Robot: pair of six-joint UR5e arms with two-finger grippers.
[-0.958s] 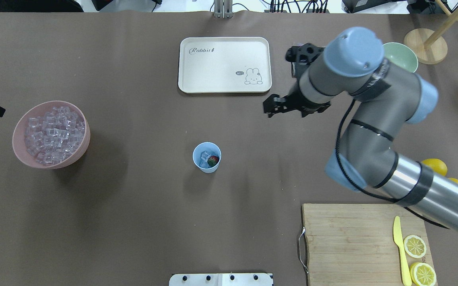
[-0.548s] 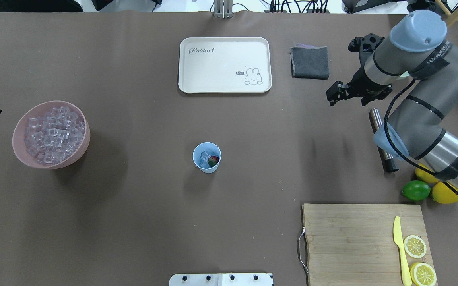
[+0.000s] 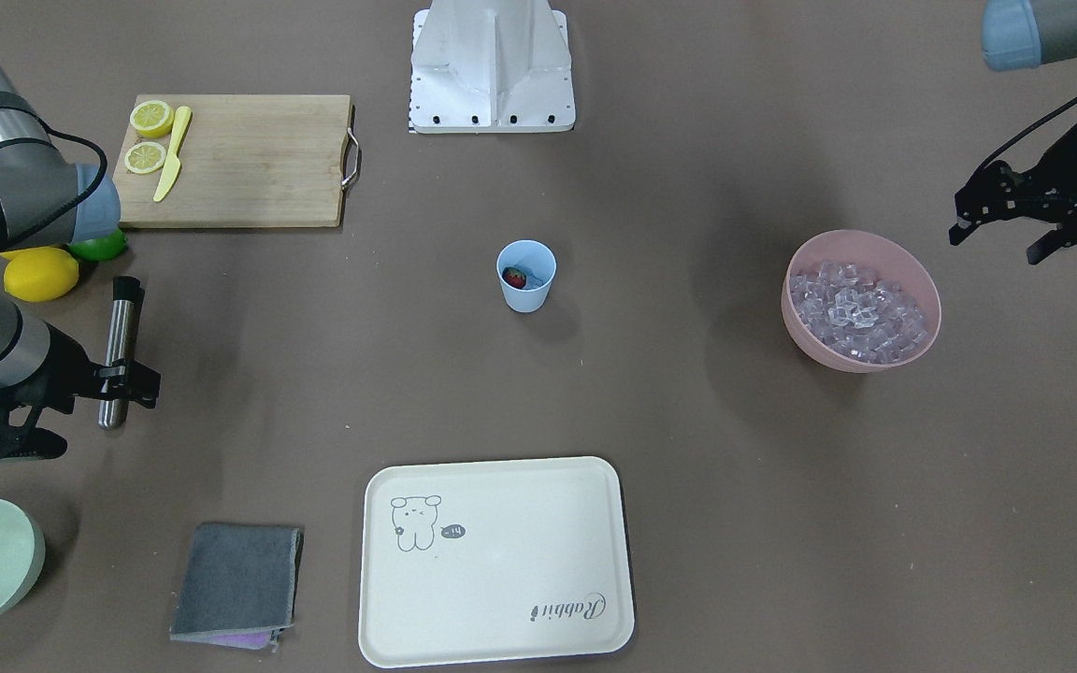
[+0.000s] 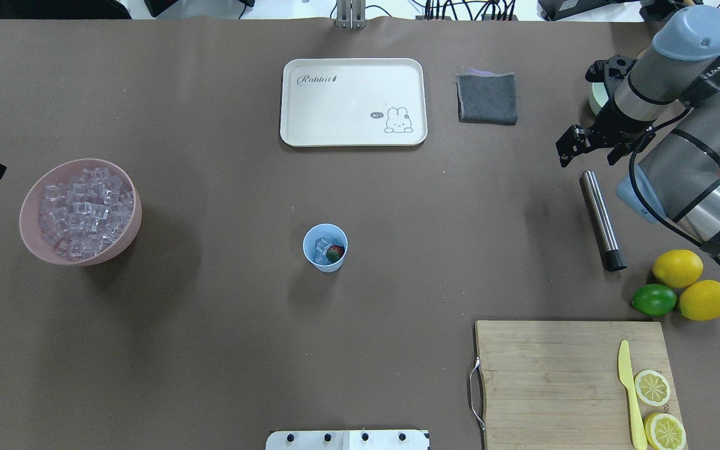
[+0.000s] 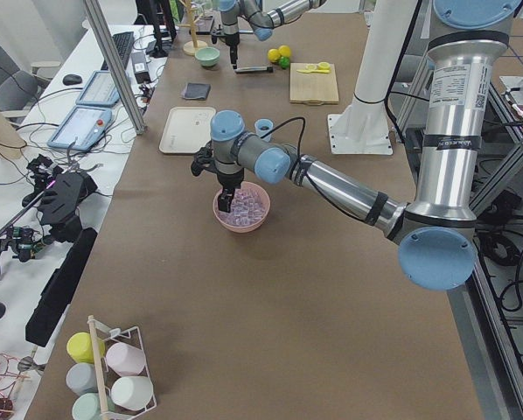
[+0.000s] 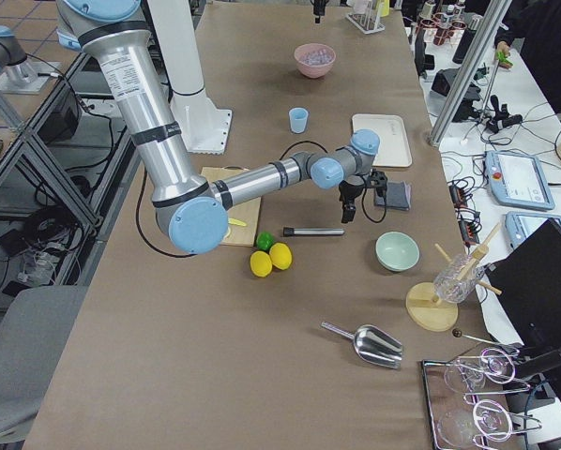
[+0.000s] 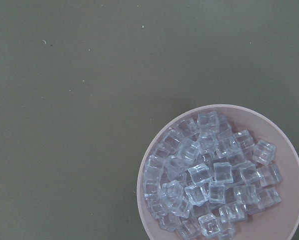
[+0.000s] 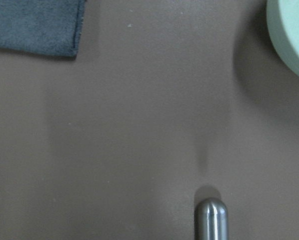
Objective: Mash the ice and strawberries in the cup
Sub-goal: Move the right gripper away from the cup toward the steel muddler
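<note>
Strawberry (image 4: 335, 253), ice (image 4: 322, 247) in cup (image 4: 329, 267) at centre; bowl (image 4: 129, 240) far left; rod (image 4: 599, 219), lemons (image 4: 677, 268) right

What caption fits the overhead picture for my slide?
Blue cup with ice and a strawberry sits mid-table; the open right gripper hovers by the metal rod.

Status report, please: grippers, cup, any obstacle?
Left gripper open, near pink bowl. Right gripper open, near end of steel muddler. Cup holds ice and strawberry, unmashed. Nothing near cup.

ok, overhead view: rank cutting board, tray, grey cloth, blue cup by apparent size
Largest to smallest:
1. cutting board, even though the frame's bottom edge crops it
2. tray
3. grey cloth
4. blue cup
</note>
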